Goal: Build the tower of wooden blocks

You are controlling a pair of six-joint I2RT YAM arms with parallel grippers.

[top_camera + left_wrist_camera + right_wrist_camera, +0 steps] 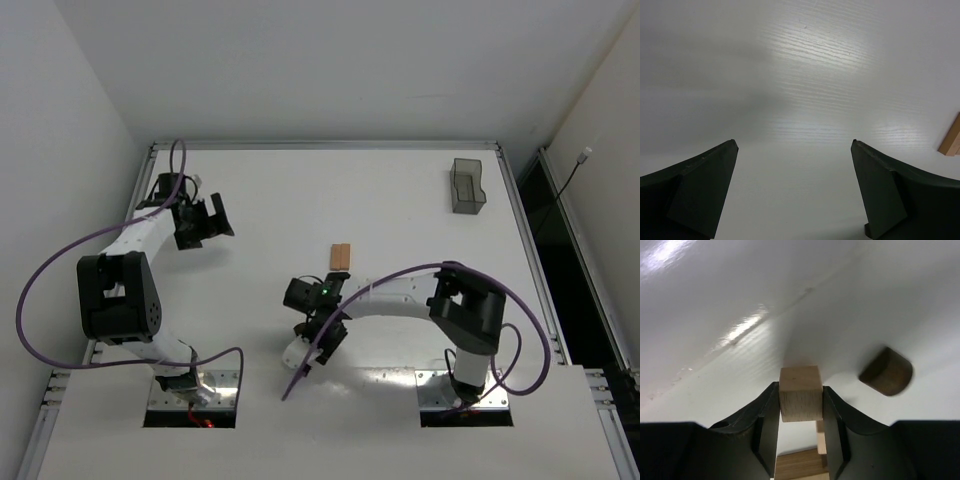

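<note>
Wood block (800, 387) sits pinched in right claw (800, 396) down at the table top, seemingly for stacking; left claw (794, 146), ten o'clock, idles wide.

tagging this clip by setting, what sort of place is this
Likely a robotics lab test cell: a white table boxed in by plain white walls, a left arm and right arm mounted at its near edge, and metal rails framing it.

A light tan cube (800, 392) was pinched upright between the fingers of the right gripper (800, 407), near more pale wood (799, 466) that was partly hidden behind it. A dark brown piece (886, 371) with one rounded side lay nearby on the table (715, 315). A flat tan block (341, 257) lay apart, farther out.
</note>
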